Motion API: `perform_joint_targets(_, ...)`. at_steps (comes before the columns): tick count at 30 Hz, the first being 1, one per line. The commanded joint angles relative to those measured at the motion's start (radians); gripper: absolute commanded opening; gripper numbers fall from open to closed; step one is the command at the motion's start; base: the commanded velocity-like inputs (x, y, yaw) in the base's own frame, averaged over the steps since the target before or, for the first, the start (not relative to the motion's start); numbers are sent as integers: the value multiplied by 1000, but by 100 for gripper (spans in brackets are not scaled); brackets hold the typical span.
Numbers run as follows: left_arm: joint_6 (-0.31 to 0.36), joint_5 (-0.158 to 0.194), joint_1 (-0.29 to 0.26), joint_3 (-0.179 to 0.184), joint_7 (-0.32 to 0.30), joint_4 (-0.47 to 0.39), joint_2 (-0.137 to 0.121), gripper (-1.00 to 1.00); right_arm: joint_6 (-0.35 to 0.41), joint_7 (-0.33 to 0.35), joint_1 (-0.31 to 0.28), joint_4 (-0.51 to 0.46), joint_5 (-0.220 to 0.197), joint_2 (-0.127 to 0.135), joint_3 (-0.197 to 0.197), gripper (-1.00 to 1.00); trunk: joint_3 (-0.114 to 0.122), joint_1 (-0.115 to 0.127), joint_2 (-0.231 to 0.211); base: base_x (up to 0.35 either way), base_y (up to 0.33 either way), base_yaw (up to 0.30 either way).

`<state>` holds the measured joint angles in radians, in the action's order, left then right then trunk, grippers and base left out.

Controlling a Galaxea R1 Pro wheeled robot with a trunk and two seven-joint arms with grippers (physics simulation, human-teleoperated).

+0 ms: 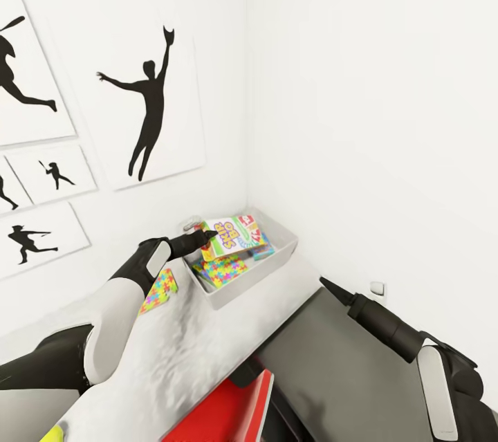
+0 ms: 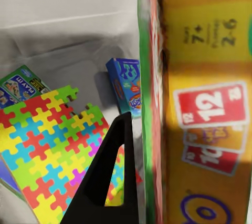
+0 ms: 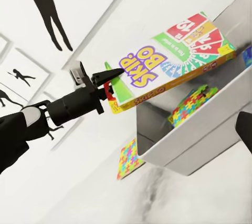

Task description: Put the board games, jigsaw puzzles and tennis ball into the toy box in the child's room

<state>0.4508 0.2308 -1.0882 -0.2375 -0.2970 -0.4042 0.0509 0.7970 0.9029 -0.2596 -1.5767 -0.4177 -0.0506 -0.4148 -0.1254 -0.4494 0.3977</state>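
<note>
Board game (image 1: pixel 235 236), lettered "SKIP-BO" (side marked "12", "7+", "2-6"); white, green, red, yellow-sided; clamped in left gripper (image 1: pixel 205 237), tilted over toy box (image 1: pixel 285 248); right gripper (image 1: pixel 324 283) fingers: cannot tell.

A child's room at home: black athlete silhouette posters (image 1: pixel 149 106) on white walls at ten o'clock, jigsaw puzzles (image 1: pixel 160 291) and a toy box (image 1: pixel 283 248) on the desk (image 1: pixel 180 352).

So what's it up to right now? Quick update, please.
Left gripper shut on Skip-Bo box, held over toy box. Right gripper idle, state unclear. One puzzle inside; another puzzle on the table. Nothing blocking.
</note>
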Motion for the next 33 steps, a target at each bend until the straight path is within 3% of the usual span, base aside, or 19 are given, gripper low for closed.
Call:
perform_joint_targets(1, 7, 6, -1, -7, 0, -1, 1, -100, 5, 3, -1, 0, -1, -1, -2, 100, -4, -1, 2, 0, 0, 0)
perform_joint_targets(33, -21, 5, -1, -5, 2, -1, 10, -100, -1, 4, -1, 1, -1, -2, -2, 100, -57, -1, 2, 0, 0, 0)
